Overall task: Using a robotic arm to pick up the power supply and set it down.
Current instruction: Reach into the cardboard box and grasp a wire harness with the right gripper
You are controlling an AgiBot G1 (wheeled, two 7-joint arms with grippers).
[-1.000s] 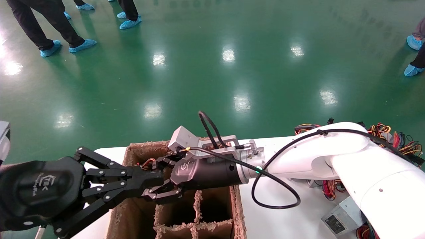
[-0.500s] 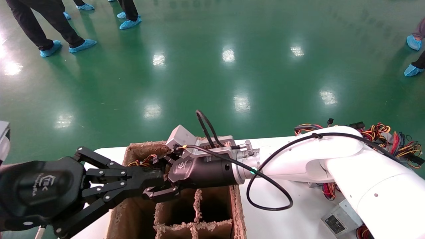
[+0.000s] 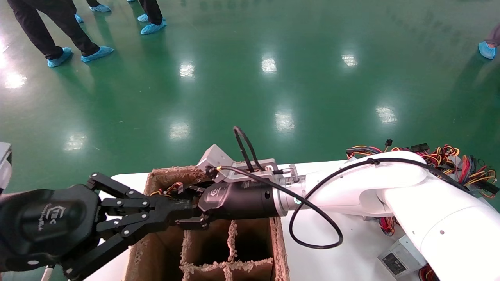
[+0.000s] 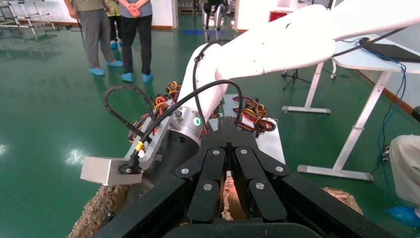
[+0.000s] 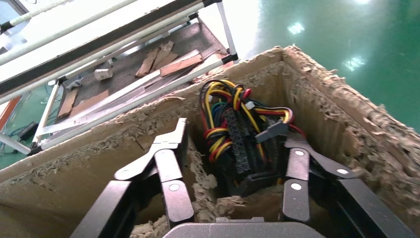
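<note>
Cardboard-boxed power supply (image 5: 237,144) sits between the right gripper's (image 5: 233,163) spread jaws.

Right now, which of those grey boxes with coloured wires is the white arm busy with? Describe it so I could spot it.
Find the brown divided carton on the white table. In its far corner cell, where the right gripper reaches with jaws open, sits the power supply. Unlike the loose unit on the table, it is sunk in a cell, with only its wire bundle showing.
</note>
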